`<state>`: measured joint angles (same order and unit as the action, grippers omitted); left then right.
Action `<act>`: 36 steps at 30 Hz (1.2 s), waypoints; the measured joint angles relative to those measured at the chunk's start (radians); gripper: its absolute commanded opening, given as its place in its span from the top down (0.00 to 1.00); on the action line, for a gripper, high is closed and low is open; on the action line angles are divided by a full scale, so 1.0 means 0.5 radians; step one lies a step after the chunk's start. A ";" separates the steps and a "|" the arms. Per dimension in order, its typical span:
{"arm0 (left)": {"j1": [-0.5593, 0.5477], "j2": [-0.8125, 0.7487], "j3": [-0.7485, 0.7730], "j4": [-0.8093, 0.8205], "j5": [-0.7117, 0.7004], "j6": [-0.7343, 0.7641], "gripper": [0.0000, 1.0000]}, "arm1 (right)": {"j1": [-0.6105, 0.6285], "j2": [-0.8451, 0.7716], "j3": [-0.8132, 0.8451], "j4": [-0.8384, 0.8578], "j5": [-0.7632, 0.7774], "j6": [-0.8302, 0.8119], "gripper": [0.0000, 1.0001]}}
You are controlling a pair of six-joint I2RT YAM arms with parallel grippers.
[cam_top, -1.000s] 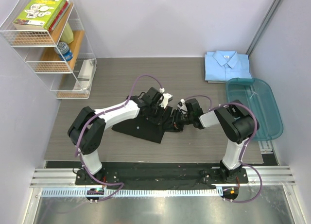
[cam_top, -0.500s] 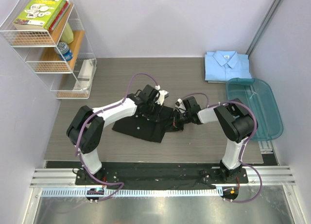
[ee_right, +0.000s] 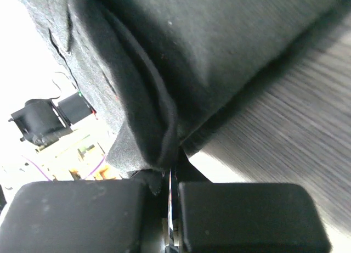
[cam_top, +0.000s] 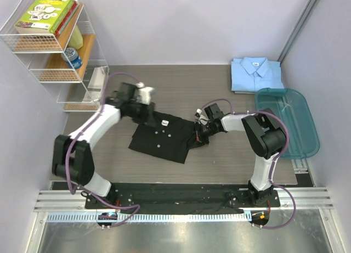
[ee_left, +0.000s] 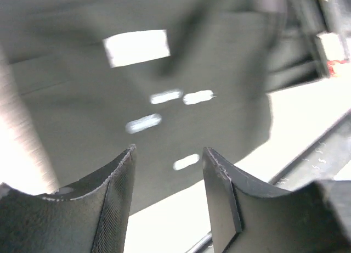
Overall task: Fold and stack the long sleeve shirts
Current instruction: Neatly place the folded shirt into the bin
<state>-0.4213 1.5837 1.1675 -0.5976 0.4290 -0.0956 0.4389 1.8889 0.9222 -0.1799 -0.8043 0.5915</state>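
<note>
The black long sleeve shirt (cam_top: 163, 136) lies partly folded in the middle of the table, small pale buttons up. The light blue shirt (cam_top: 255, 73) lies folded at the back right. My left gripper (cam_top: 147, 111) hovers over the black shirt's back left corner. In the left wrist view this gripper (ee_left: 169, 152) is open and empty, with the blurred black shirt (ee_left: 164, 88) below it. My right gripper (cam_top: 201, 127) is at the shirt's right edge. In the right wrist view that gripper (ee_right: 171, 177) is shut on a fold of the black shirt (ee_right: 181, 50).
A teal plastic tub (cam_top: 288, 121) stands at the right edge, just in front of the blue shirt. A wire shelf (cam_top: 57, 50) with books and a can stands at the back left. The wooden tabletop (cam_top: 181, 85) ends at a metal rail (cam_top: 181, 201) along the front.
My left gripper has let go of the black shirt, opened and swung left and back. The right gripper has shut on the shirt's right edge and shifted slightly back.
</note>
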 measured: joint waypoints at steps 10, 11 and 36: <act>0.818 -0.021 -0.133 -0.472 0.111 0.483 0.64 | -0.066 0.059 0.108 -0.237 -0.056 -0.247 0.99; 0.833 0.009 -0.141 -0.494 0.124 0.505 0.65 | -0.070 0.062 0.114 -0.252 -0.060 -0.259 0.99; 0.834 0.649 0.021 -0.945 0.286 0.945 0.69 | -0.075 0.111 0.146 -0.340 -0.113 -0.343 0.99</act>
<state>-0.0044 1.9079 1.1782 -1.0702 0.5720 0.3771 0.4015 1.9446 0.9951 -0.3496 -0.8608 0.4202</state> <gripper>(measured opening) 0.440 0.017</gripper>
